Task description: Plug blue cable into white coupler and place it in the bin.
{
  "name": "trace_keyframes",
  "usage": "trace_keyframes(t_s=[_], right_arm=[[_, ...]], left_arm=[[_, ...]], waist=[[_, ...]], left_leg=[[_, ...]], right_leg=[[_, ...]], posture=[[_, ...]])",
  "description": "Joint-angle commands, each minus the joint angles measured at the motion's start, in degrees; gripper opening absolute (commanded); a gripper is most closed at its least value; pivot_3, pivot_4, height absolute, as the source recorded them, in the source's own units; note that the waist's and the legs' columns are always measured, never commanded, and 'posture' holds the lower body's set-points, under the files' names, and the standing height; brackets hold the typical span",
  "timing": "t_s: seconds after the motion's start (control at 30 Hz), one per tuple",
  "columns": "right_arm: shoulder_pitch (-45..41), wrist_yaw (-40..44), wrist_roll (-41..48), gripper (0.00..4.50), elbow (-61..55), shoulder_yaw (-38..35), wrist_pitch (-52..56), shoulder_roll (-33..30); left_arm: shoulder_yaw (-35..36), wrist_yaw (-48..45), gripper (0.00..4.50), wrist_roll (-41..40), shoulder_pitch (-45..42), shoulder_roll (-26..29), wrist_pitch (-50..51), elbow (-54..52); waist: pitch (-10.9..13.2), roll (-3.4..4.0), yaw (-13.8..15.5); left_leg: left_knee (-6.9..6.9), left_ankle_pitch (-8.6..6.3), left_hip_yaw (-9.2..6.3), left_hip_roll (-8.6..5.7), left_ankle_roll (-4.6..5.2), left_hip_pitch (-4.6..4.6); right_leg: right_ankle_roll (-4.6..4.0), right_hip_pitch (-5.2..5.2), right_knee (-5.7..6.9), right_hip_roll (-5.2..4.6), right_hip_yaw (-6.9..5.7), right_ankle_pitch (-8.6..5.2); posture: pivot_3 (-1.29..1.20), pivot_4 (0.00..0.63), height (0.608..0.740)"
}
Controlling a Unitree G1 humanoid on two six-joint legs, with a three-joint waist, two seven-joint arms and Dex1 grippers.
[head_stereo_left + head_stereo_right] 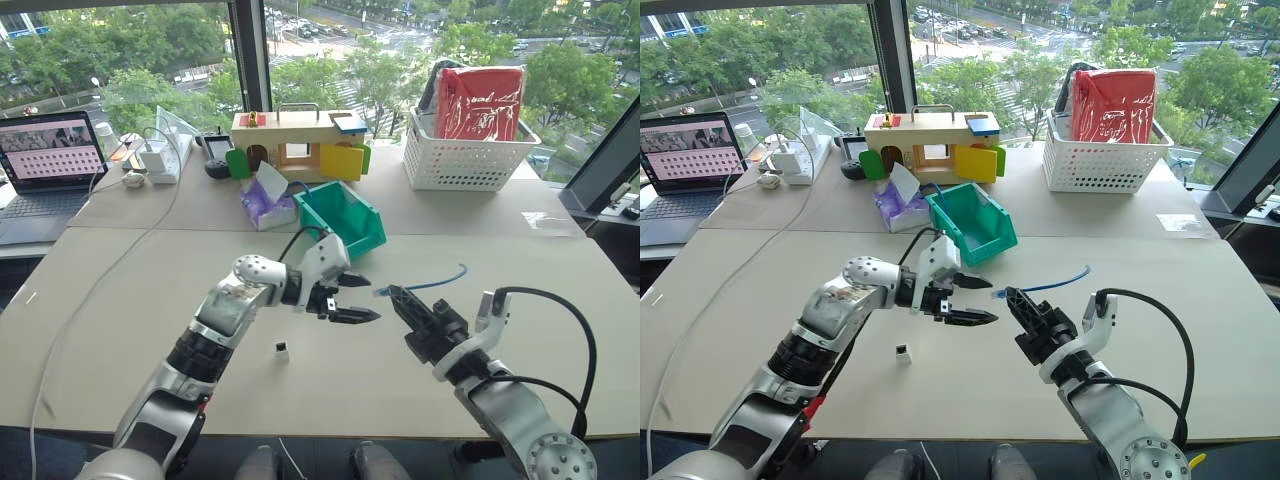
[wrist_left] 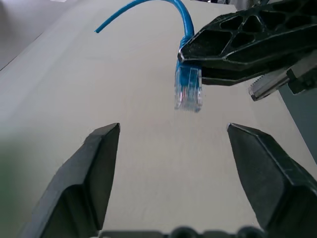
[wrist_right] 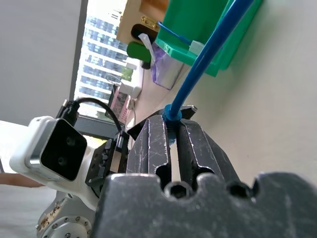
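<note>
The blue cable [image 1: 432, 284] hangs over the table, and my right gripper [image 1: 394, 293] is shut on it just behind its clear plug [image 2: 188, 91]. The plug points toward my left gripper [image 1: 372, 299], which stands open a short way in front of it with nothing between its fingers [image 2: 101, 158]. The cable's free end curves back to the right, above the tabletop. The white coupler [image 1: 282, 350] lies alone on the table below my left forearm, apart from both grippers. Behind the grippers, the teal-green bin [image 1: 345, 215] sits with its cut-away front facing me.
A purple tissue pack [image 1: 264, 203] leans beside the bin. Behind it are a wooden toy house [image 1: 298, 140] and a white lattice basket [image 1: 468, 152] holding a red bag. A laptop [image 1: 45, 170] and chargers sit at the far left, and a long white cable [image 1: 110, 262] trails from there.
</note>
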Motion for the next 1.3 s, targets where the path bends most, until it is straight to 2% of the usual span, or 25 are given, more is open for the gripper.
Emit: trace_keyframes(t_s=[0.03, 0.23, 0.37, 0.43, 0.57, 0.7, 0.77, 0.87, 1.07, 1.17, 1.3], right_arm=[[-0.2, 1.06, 1.17, 0.0, -1.69, -1.5, -2.66, 1.28], [-2.99, 1.94, 4.01, 0.0, 2.66, -0.92, -1.61, 1.41], [-5.87, 3.0, 4.92, 0.0, 6.24, -0.08, 0.31, 0.75], [-6.99, 3.43, 5.49, 0.0, 7.77, 0.32, 1.45, 0.4], [-8.37, 3.95, 6.66, 0.0, 9.73, 0.82, 3.27, 0.04], [-8.94, 3.98, 7.54, 0.0, 10.9, 1.13, 4.35, 0.01], [-9.03, 3.86, 7.98, 0.0, 11.06, 1.22, 4.86, -0.05], [-9.68, 2.69, 9.24, 0.0, 10.95, 0.69, 4.27, 0.23], [-10.11, 0.5, 10.82, 0.0, 9.95, 0.28, 3.38, 0.7], [-8.92, 0.09, 11.16, 0.0, 9.2, -0.16, 3.6, 0.07], [-8.17, -0.53, 11.16, 0.0, 7.67, -0.49, 3.31, -0.73]], left_arm=[[7.63, -3.1, 4.4, -7.42, 1.31, 5.19, 3.61, -7.31], [15.93, 1.27, 4.4, -9.57, 6.63, 13.04, 6.7, -11.51], [19.96, 3.98, 4.4, -8.45, 15.74, 17.36, 4.55, -17.51], [23.13, 4.91, 4.4, -10.49, 21.24, 18.25, 4.76, -21.59], [29.8, 10.31, 4.4, -14.09, 30.2, 16.62, 6.73, -27.71], [33.28, 18.43, 4.4, -19.16, 41.21, 10.5, 9.09, -37.92], [34.61, 21.84, 4.4, -18.91, 45.88, 8.16, 8.38, -40.48], [33.52, 25.53, 4.4, -14.45, 52.54, 6.51, 4.98, -42.25], [27.57, 30.7, 4.4, -13.53, 60.47, 0.41, 1.49, -45.28], [20.64, 33.75, 4.4, -10.73, 59.74, -1.87, 1.45, -44.76], [16.62, 36.93, 4.4, -10.06, 57.26, -3.84, 2.26, -43.73]], waist=[[0.0, 0.01, -0.14], [0.0, 0.01, 0.01], [0.0, 0.01, -0.18], [0.0, 0.01, -0.09], [0.0, 0.0, 0.21], [-0.02, -0.02, 0.12], [-0.02, -0.02, 0.02], [-0.04, -0.02, 0.03], [-0.04, -0.02, 0.08], [-0.07, -0.02, 0.26], [-0.08, -0.01, 0.08]], left_leg=[[0.0, 0.0, 0.01, 0.01, 0.0, 0.0], [0.0, 0.0, 0.02, 0.05, 0.0, 0.06], [0.0, 0.0, 0.05, 0.11, 0.0, 0.08], [-0.02, 0.0, 0.04, 0.13, 0.0, 0.07], [-0.02, 0.0, 0.02, 0.19, 0.0, 0.04], [-0.02, 0.0, 0.1, 0.19, 0.0, 0.1], [-0.02, 0.0, 0.13, 0.19, -0.01, 0.09], [-0.02, 0.0, 0.09, 0.19, -0.01, 0.11], [-0.02, 0.0, 0.14, 0.21, -0.01, 0.2], [-0.02, 0.0, 0.15, 0.18, -0.01, 0.18], [-0.02, 0.0, 0.17, 0.15, -0.01, 0.16]], right_leg=[[-0.01, -0.02, 0.0, 0.0, 0.01, 0.0], [-0.02, 0.02, 0.01, -0.01, 0.0, -0.01], [-0.1, 0.0, 0.01, -0.01, 0.01, 0.03], [-0.44, -0.02, 0.03, -0.01, 0.0, 0.18], [-0.48, -0.02, 0.02, -0.05, -0.05, 0.19], [-0.46, 0.03, -0.01, -0.11, 0.0, 0.19], [-0.46, 0.03, -0.03, -0.15, 0.05, 0.2], [-0.49, 0.01, 0.04, -0.03, 0.01, 0.19], [-0.36, 0.06, 0.03, -0.02, 0.05, 0.08], [-0.35, 0.09, 0.01, -0.07, 0.03, 0.07], [-0.32, 0.06, 0.0, -0.03, 0.04, 0.08]], posture=[[0.0, 0.15, 0.715], [0.0, 0.15, 0.715], [0.0, 0.15, 0.715], [0.0, 0.15, 0.715], [0.0, 0.15, 0.715], [0.0, 0.15, 0.715], [0.0, 0.15, 0.715], [0.0, 0.15, 0.715], [0.0, 0.15, 0.715], [0.0, 0.15, 0.715], [0.0, 0.15, 0.715]])
